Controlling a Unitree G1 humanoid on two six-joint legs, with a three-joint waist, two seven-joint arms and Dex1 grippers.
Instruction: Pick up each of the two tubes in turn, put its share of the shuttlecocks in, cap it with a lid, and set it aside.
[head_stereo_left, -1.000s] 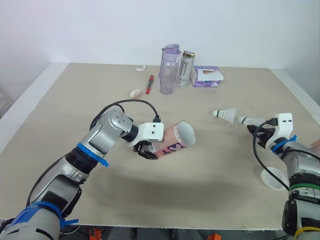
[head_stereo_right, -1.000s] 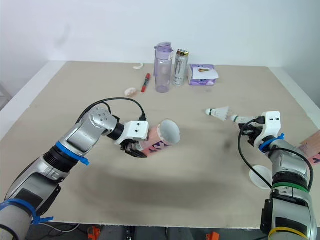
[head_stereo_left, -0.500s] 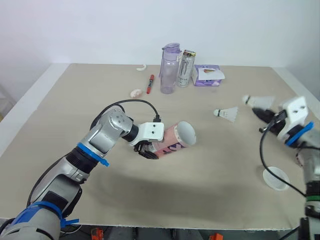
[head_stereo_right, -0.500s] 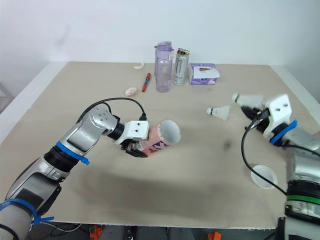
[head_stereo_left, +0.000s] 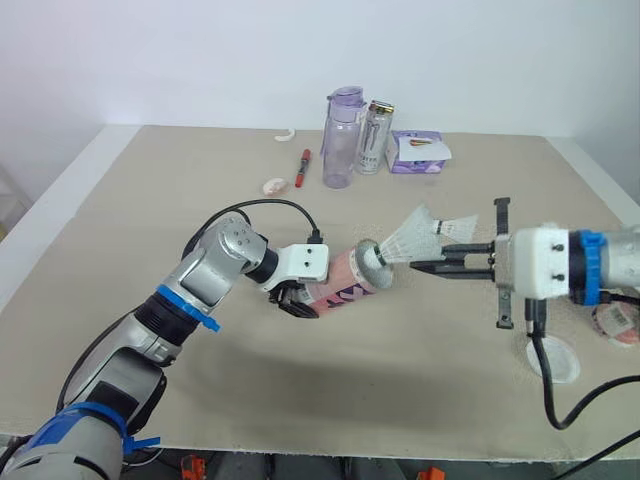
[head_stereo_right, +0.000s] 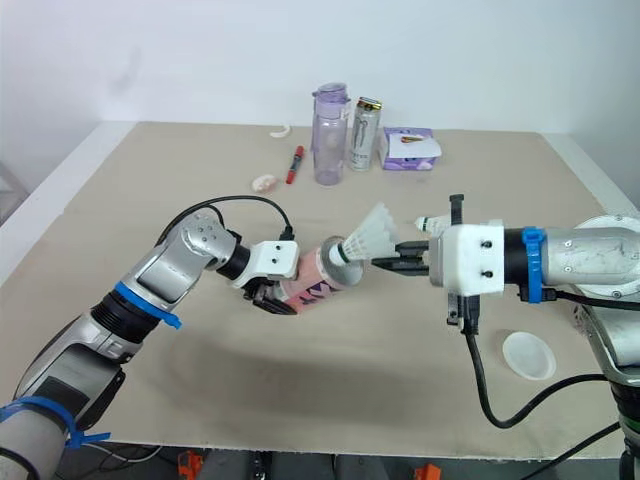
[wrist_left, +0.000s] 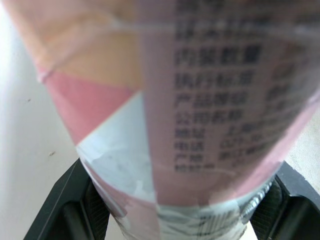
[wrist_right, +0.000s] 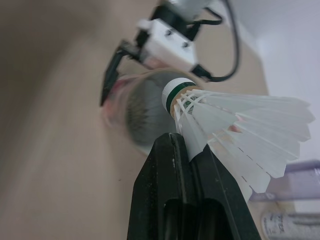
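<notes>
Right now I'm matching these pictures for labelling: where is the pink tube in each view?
Left eye: pink tube just left of centre.
Right eye: near centre, same pose.
Left wrist: close up, between the black fingers.
Right wrist: blurred, behind the shuttlecock.
Shared landmark: the left gripper clamping it.

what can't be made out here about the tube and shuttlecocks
Inside the tube: eye views, the held shuttlecock covers its mouth; right wrist view, blurred.
Second shuttlecock: right eye view, feathers hidden behind the right arm.
Pink object: left eye view, cut off by right arm and picture edge.
</notes>
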